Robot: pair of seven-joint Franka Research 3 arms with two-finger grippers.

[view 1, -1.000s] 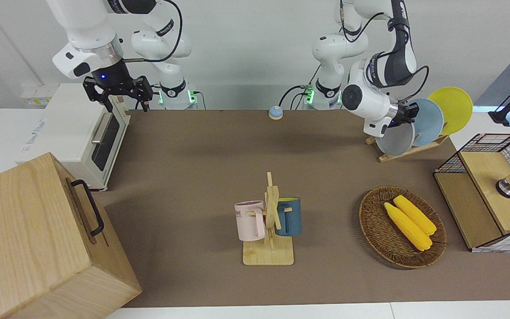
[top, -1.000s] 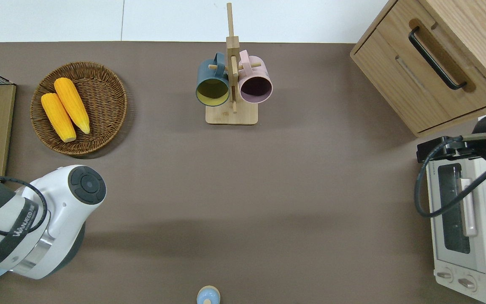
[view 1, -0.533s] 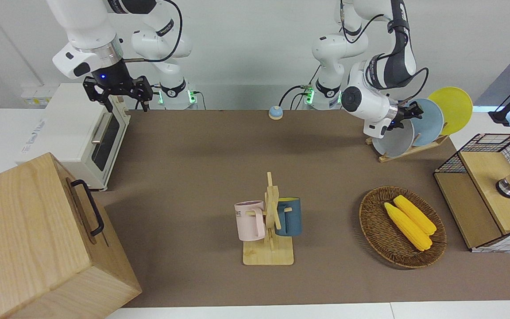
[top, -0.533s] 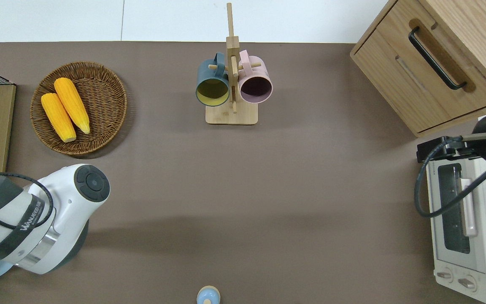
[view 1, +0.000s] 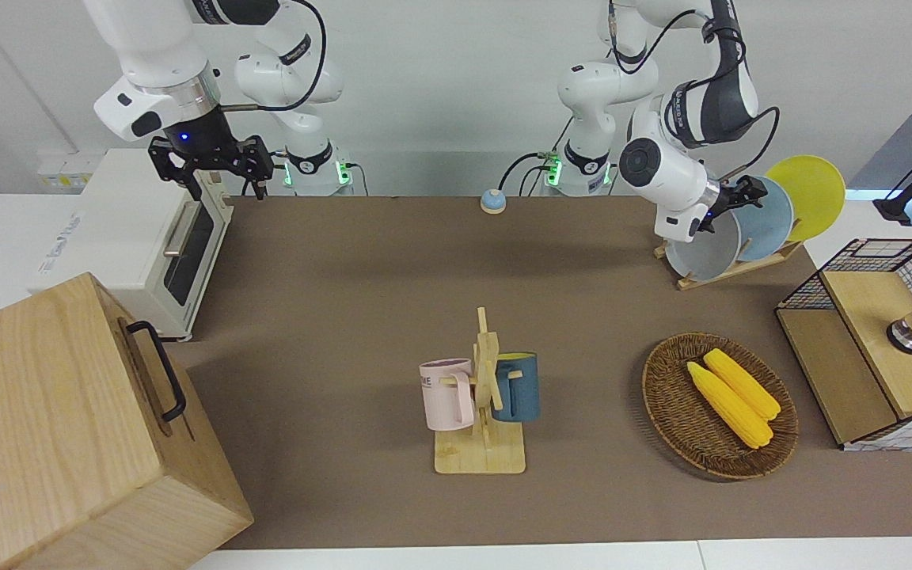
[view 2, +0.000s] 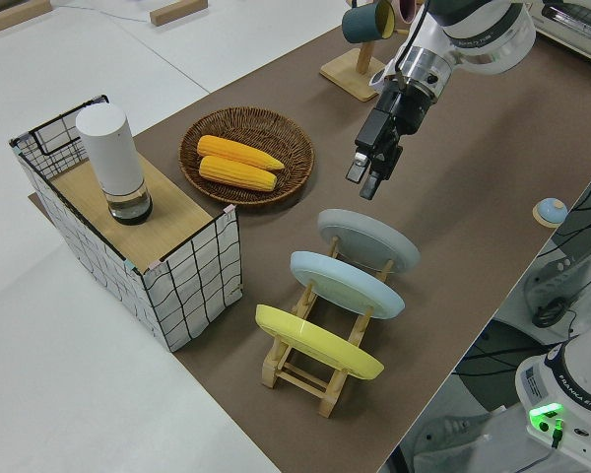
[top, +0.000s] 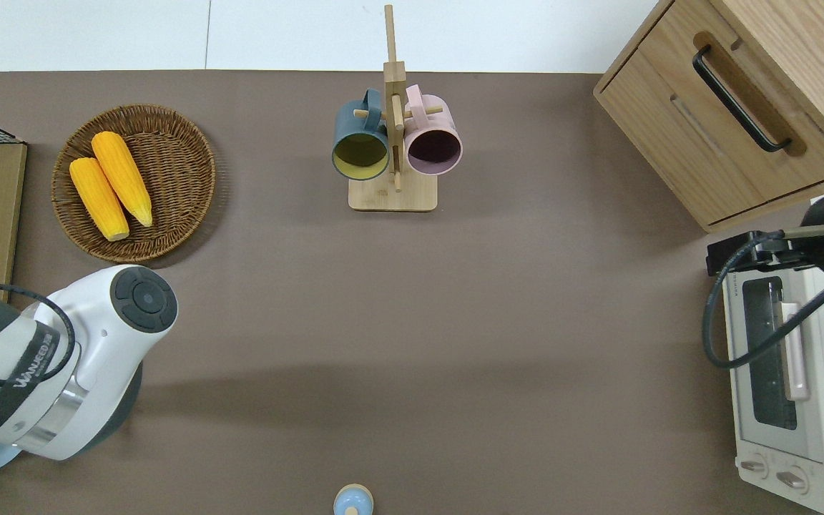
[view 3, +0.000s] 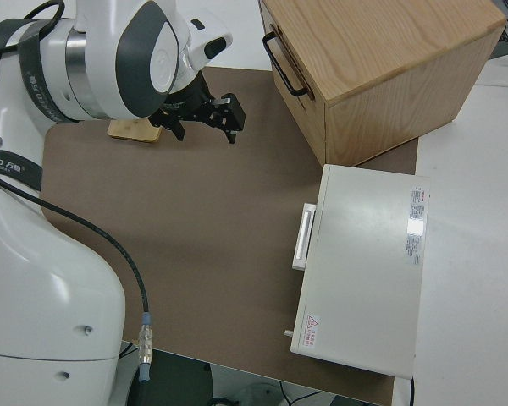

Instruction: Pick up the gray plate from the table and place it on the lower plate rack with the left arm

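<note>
The gray plate (view 2: 369, 239) stands tilted in the lower plate rack (view 2: 309, 377), in the slot farthest from the robots (view 1: 703, 255). A light-blue plate (view 2: 347, 283) and a yellow plate (view 2: 317, 341) fill the slots beside it. My left gripper (view 2: 367, 173) hangs open just above the gray plate's rim with nothing between its fingers; in the front view it (view 1: 746, 194) is at the plates' upper edges. The right arm is parked, its gripper (view 3: 205, 125) open.
A wicker basket (view 1: 666, 404) with two corn cobs lies farther from the robots than the rack. A wire-sided shelf (view 2: 192, 276) with a white cylinder stands beside it. The mug stand (top: 392, 197), wooden cabinet (top: 727, 121) and toaster oven (top: 791, 372) are toward the right arm's end.
My left gripper has come off the gray plate's rim and risen a little. The plate stays in the rack. The right arm has not moved.
</note>
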